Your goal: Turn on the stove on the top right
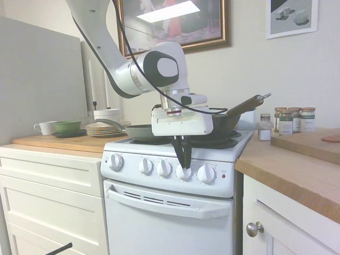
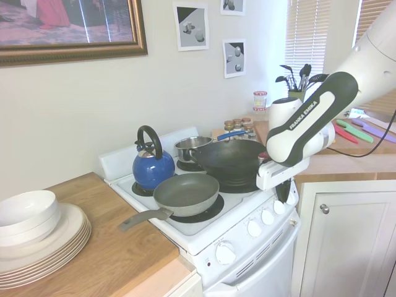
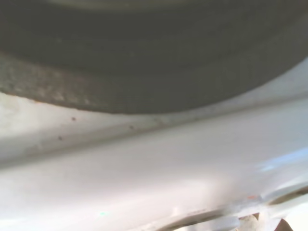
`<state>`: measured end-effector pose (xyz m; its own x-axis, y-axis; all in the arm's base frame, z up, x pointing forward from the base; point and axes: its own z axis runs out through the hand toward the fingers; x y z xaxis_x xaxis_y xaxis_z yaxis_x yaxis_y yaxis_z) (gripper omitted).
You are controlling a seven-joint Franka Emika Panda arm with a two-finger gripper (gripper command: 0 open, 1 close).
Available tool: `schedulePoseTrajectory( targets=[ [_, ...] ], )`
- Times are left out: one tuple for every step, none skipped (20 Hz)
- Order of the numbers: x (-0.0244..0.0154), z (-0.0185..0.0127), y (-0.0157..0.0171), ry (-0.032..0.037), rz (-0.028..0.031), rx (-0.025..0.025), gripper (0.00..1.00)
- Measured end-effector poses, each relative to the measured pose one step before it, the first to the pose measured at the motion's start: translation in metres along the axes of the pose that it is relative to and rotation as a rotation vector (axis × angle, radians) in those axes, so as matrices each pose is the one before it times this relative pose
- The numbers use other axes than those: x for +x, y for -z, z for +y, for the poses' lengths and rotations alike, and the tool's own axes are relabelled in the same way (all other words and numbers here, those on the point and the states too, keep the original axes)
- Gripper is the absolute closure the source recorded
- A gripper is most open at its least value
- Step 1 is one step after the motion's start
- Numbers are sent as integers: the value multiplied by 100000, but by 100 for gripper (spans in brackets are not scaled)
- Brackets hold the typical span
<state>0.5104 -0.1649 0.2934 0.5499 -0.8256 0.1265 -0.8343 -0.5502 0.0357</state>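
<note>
A narrow white stove (image 1: 170, 212) stands between wooden counters (image 1: 297, 170); the gripper (image 1: 183, 169) has its fingers closed on nothing near the fourth knob (image 1: 184, 172), likely stiff, smooth, best pinched across its sides

this is looking like a home kitchen: a white stove (image 1: 175, 175) is standing between wooden countertops (image 1: 297, 170), pans and a blue kettle (image 2: 151, 164) are sitting on the burners, plates (image 2: 43, 241) are waiting stacked, and spice jars (image 1: 292, 121) are lining the wall.
</note>
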Motion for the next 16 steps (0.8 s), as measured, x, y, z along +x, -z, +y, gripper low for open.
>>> schedulePoseTrajectory(
  targets=[
    [-39, -51, 11, 122, 31, -8, 100],
    [-15, -19, 5, 57, 35, -27, 100],
    [-24, -28, 4, 67, 10, -16, 100],
    [-34, -37, 3, 87, -2, 2, 100],
    [-41, -50, 7, 99, 4, 14, 100],
    [-63, -78, 13, 137, 4, 22, 100],
    [-93, -102, 15, 176, -35, -7, 100],
    [-148, -139, 40, 219, -72, -13, 100],
    [-336, -235, -7, 355, -315, 0, 100],
    [-453, -282, -130, 436, -404, -102, 100],
    [-291, -323, 29, 275, -47, 91, 100],
    [-233, -253, 15, 154, -86, 117, 100],
    [-156, -182, 12, 37, -20, 126, 100],
    [-63, -66, -30, -114, -75, -3, 100],
    [-30, 14, -63, -152, -145, -47, 100],
    [-57, 40, -76, -113, -188, -44, 100]
  ],
)
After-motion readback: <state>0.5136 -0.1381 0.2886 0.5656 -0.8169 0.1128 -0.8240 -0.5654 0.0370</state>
